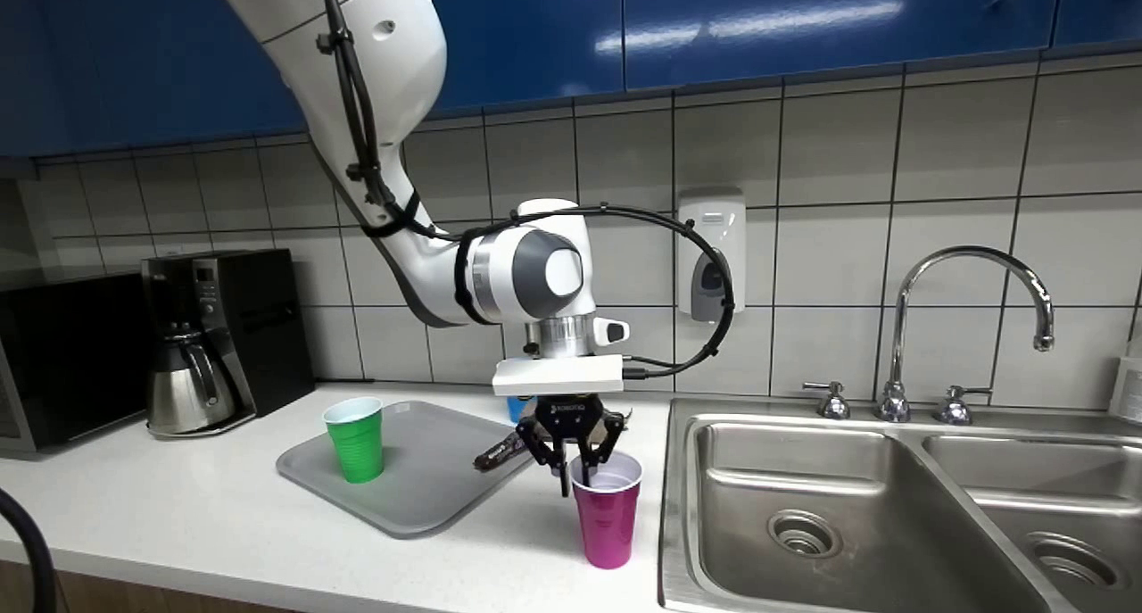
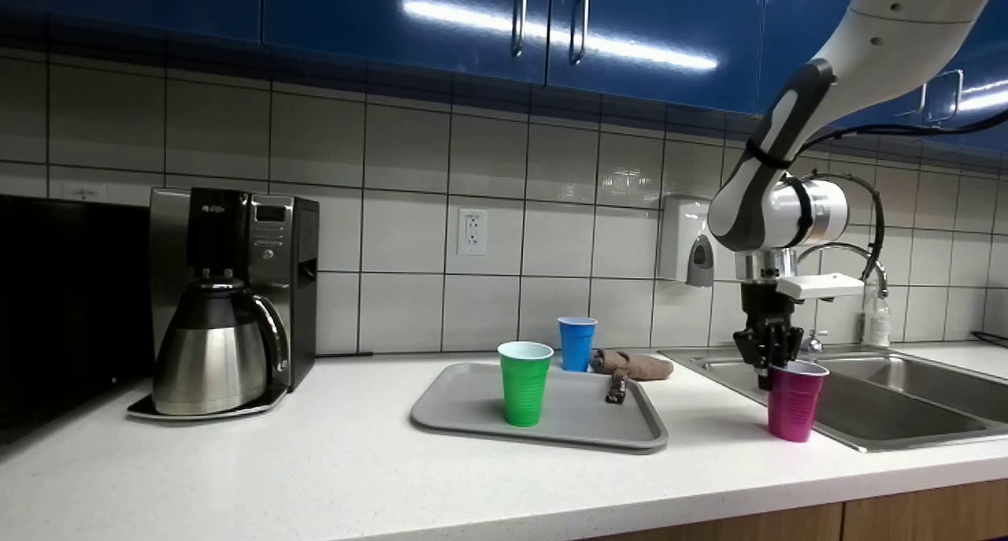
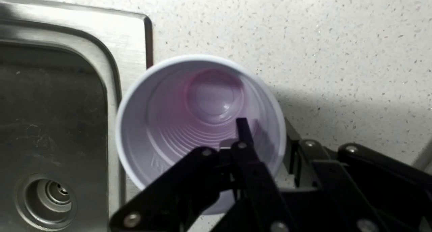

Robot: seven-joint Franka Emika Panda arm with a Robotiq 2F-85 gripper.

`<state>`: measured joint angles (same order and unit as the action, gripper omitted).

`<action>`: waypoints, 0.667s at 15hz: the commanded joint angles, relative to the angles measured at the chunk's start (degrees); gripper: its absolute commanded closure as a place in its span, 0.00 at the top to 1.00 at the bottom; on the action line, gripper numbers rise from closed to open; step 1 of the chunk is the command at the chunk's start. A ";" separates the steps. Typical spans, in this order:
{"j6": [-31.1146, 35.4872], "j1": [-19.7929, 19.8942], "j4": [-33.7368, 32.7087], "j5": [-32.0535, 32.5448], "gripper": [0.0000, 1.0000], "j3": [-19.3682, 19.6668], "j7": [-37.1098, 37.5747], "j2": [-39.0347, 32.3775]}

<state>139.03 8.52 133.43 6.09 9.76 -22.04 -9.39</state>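
The pink cup (image 1: 608,526) stands on the counter (image 1: 205,492) beside the sink (image 1: 675,506). The gripper (image 1: 575,485) has its jaws a bit apart, one finger (image 3: 244,134) inside the cup, one outside, not pinching its side.

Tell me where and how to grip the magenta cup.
I'd probably pinch the magenta cup by its rim, on the side away from the sink, coming from above: it stands upright, mouth open, and the gripper straddles the thin rim there.
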 commanded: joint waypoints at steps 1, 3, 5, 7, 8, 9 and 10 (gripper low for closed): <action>0.84 1.28 0.55 0.91 0.00 -0.48 -1.54 0.58; 1.06 1.34 0.72 1.12 0.00 -0.44 -1.52 0.72; 1.25 1.44 0.80 1.59 0.01 -0.38 -1.37 1.19; 1.10 1.41 0.80 1.88 0.01 -0.39 -1.21 1.80; 0.86 1.35 0.73 1.92 0.01 -0.43 -1.17 2.17; 0.72 1.30 0.70 1.87 0.01 -0.49 -1.26 2.49; 0.74 1.20 0.70 1.86 0.01 -0.59 -1.32 2.86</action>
<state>139.52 8.99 133.41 6.87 9.77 -22.10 -8.90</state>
